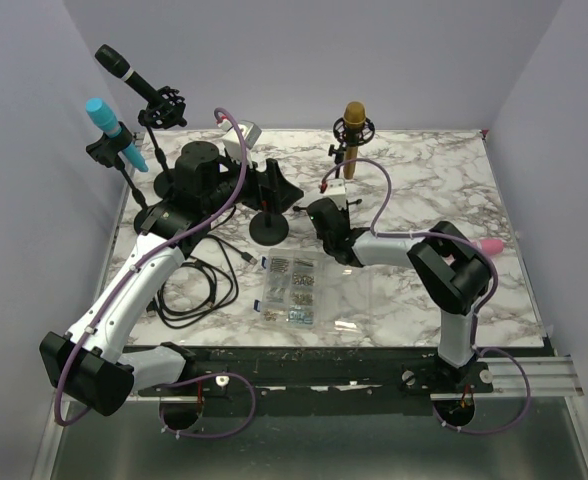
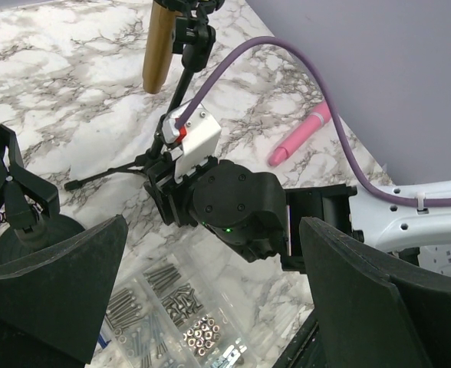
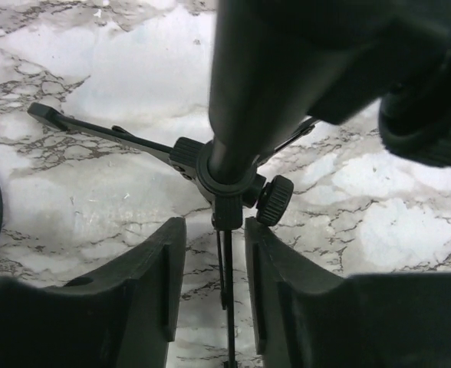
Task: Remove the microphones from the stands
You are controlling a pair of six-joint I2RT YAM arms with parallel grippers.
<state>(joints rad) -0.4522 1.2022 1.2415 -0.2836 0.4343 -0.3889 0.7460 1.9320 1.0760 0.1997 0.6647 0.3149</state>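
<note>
A gold microphone (image 1: 353,135) stands clipped upright in a black tripod stand (image 1: 341,165) at the back centre; it also shows in the left wrist view (image 2: 158,46). My right gripper (image 1: 337,182) is low at the stand's foot. In the right wrist view its jaws (image 3: 214,261) are narrowly open, straddling a thin tripod leg just below the hub (image 3: 225,180), with a gap on each side. My left gripper (image 1: 277,188) is wide open and empty (image 2: 214,307), hovering left of the stand and facing it.
An empty clip stand on a round base (image 1: 267,228) sits left of the right gripper. A clear box of screws (image 1: 292,288) lies in front. A pink microphone (image 1: 488,245) lies at the right. Black (image 1: 124,70) and cyan (image 1: 109,125) microphones stand on stands at the back left. Black cables (image 1: 189,290) lie coiled at the left.
</note>
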